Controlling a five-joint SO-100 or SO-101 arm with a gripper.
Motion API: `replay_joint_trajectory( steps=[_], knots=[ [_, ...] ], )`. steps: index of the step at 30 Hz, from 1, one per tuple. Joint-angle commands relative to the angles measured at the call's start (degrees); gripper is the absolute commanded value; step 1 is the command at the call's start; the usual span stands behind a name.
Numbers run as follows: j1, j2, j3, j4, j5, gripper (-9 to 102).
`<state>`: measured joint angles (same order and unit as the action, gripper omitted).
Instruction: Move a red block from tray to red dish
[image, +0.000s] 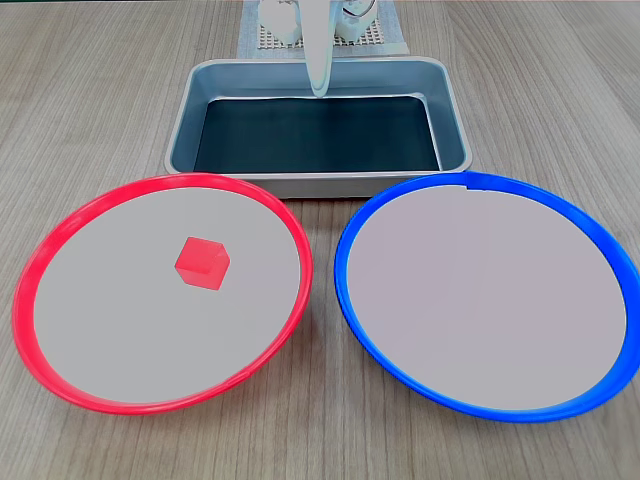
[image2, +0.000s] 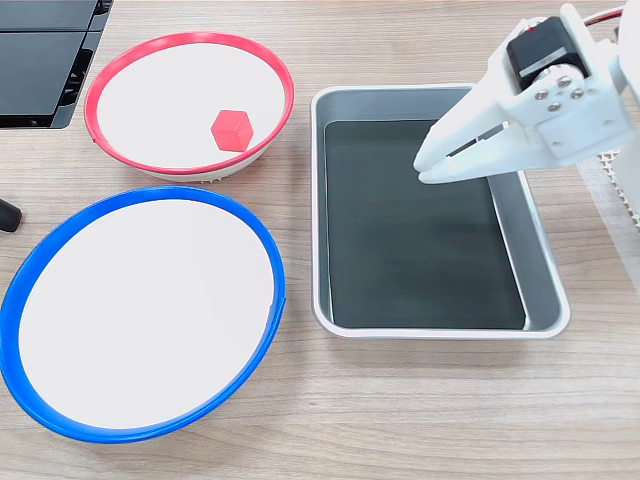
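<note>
The red block (image: 202, 263) lay on the pale centre of the red dish (image: 60, 235), the tray (image2: 540, 270) held nothing, and the tool (image2: 428, 166), hanging above the tray, appeared nearly closed and empty, so the transfer looked complete.

There is one small bright red cube (image: 202, 263), one rectangular silver metal tray with a dark bottom (image: 455, 130), and two large round shallow dishes. One dish has a red rim (image: 30, 290) and one a blue rim (image: 345, 280).
</note>
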<state>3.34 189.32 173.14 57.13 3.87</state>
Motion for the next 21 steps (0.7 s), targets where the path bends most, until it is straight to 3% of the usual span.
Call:
replay_joint_trajectory(
  steps=[1,21],
  knots=[
    [0.62,1.41,0.09,0.09,0.53,0],
    [0.88,1.41,0.09,0.09,0.79,0]
  ],
)
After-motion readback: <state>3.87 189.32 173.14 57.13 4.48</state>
